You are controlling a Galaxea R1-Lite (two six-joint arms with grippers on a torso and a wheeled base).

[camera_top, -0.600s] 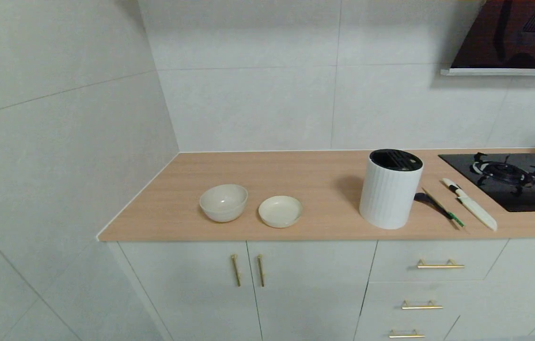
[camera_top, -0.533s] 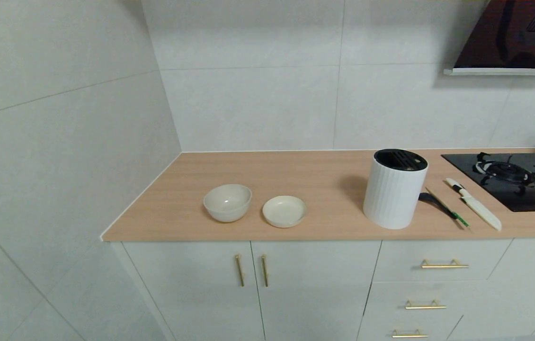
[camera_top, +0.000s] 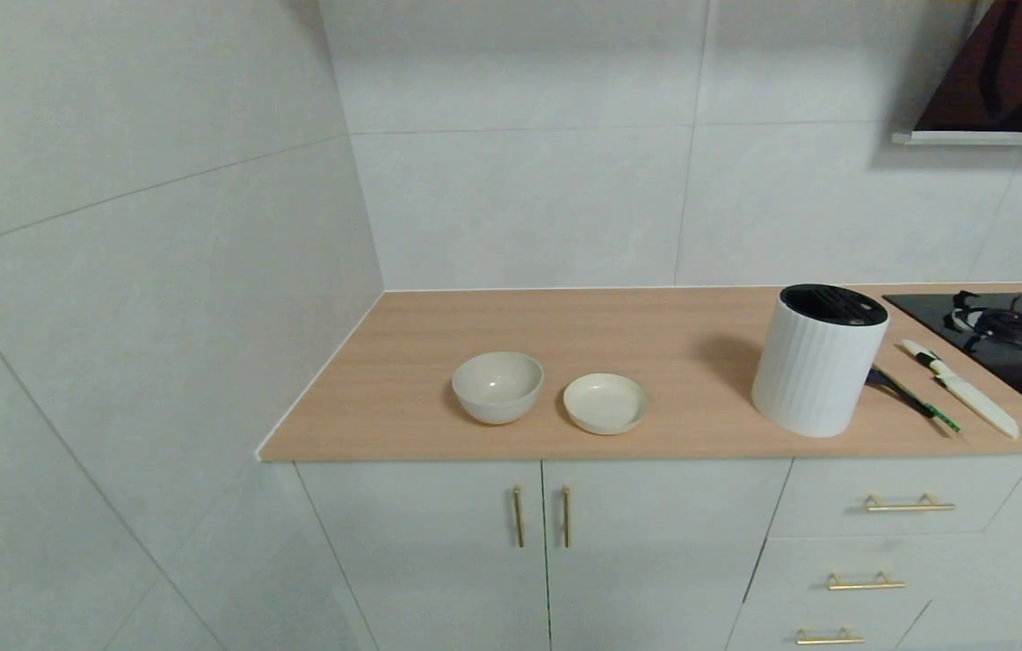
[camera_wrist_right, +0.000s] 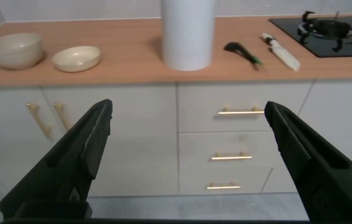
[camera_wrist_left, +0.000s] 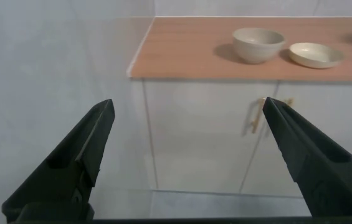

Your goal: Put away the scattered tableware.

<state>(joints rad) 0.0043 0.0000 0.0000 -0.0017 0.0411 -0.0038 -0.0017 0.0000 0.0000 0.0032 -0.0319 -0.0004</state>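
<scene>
Both arms were low, facing the cabinet fronts and well short of the counter [camera_top: 439, 344]. Left gripper [camera_wrist_left: 187, 104] was spread wide and empty; right gripper [camera_wrist_right: 188, 106] the same.

Bowl [camera_top: 497, 387] and shallow dish [camera_top: 604, 402] sat side by side near the front edge. Dark spoon [camera_top: 891, 387] and knife [camera_top: 959, 387] lay flat between the white holder [camera_top: 818, 360] and the stove [camera_top: 1008, 344].

Likely risks:
- A nudge could push the dish off the edge.
- Flat knife could skid under the fingers.
- An arm reaching for the spoon might tip the tall holder.
</scene>
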